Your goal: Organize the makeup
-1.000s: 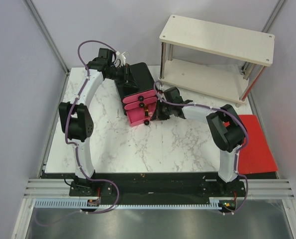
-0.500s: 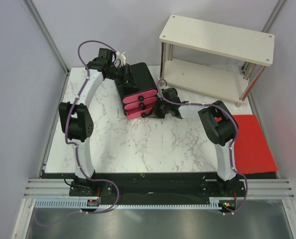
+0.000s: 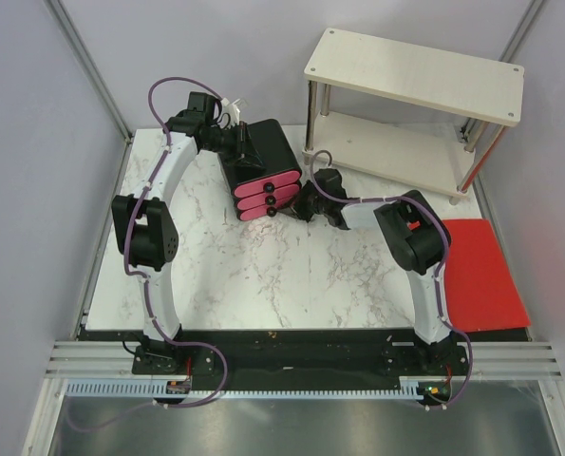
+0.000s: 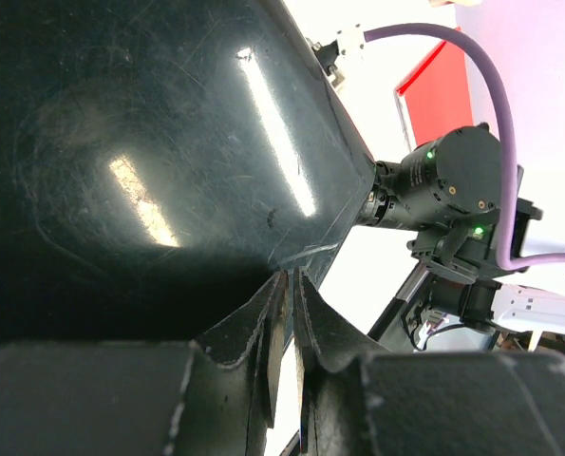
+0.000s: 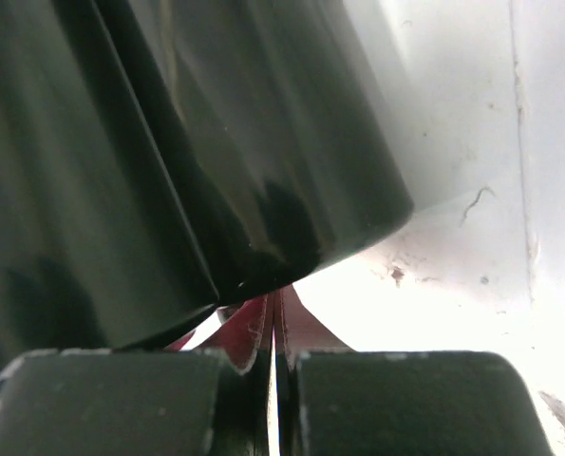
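The makeup is out of sight. The bottom pink drawer point(image 3: 256, 211) of the black box point(image 3: 263, 142) was open a second ago and now sits flush with the two above. The right tool point(image 3: 298, 202) is closed tight, with its tips at the drawer's front. The left tool point(image 3: 236, 142) is narrow on the box's top near its front; I cannot tell whether it grips.

Grey walls point(image 3: 35, 190) enclose a white marbled table point(image 3: 263, 275) bearing a pale two-tier shelf point(image 3: 415, 71), red mat point(image 3: 486, 275) alongside.

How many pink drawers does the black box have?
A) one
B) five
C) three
C: in the top view, the black box shows three pink drawer fronts stacked one on top of another.
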`<state>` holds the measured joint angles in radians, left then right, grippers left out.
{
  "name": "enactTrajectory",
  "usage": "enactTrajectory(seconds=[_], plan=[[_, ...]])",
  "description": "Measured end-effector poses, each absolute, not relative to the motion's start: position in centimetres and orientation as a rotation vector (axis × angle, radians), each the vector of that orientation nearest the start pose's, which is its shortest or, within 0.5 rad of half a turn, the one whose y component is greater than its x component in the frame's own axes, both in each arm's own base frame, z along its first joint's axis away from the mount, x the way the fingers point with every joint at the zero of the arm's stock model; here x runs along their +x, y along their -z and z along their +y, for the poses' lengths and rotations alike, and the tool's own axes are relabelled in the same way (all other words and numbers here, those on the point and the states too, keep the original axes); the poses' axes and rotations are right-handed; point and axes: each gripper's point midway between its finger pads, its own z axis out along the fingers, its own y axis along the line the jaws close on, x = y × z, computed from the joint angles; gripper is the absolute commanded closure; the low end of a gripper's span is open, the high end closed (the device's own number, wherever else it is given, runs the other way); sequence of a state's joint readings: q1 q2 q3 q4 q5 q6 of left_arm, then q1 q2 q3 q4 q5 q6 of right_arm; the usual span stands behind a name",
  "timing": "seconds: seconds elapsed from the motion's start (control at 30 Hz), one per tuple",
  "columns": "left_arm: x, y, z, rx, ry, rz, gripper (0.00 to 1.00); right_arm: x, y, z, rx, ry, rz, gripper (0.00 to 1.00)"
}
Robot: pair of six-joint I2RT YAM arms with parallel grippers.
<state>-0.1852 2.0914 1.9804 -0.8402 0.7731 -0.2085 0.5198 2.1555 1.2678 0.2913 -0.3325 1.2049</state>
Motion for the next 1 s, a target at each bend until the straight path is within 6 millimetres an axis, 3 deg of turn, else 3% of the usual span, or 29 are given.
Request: enactTrajectory(seconds=[0.3,0.53,0.67,0.83,1.0], plan=[[44.8,-19.4,-21.5,0.291,1.135,2.462,0.81,43.0,-4.4,35.5,0.803,-1.385,2.291,1.00],[44.8,-19.6,-21.4,0.291,1.127,2.458,0.81,42.3,-5.0,34.7,0.863,-1.379,2.287,1.00],[44.8,-19.8,-21.2,0.286,1.099,2.457,0.80,41.4,-8.0,32.9,0.825,-1.326,2.295,1.00],[44.8,-20.2,-20.4,0.267,1.012,2.458,0.76,42.3,-11.5,29.4,0.694,-1.175,2.279,1.00],[45.0,-20.8,-19.1,0.262,0.891,2.449,0.67,43.3,-13.4,26.1,0.515,-0.938,2.288,0.70]])
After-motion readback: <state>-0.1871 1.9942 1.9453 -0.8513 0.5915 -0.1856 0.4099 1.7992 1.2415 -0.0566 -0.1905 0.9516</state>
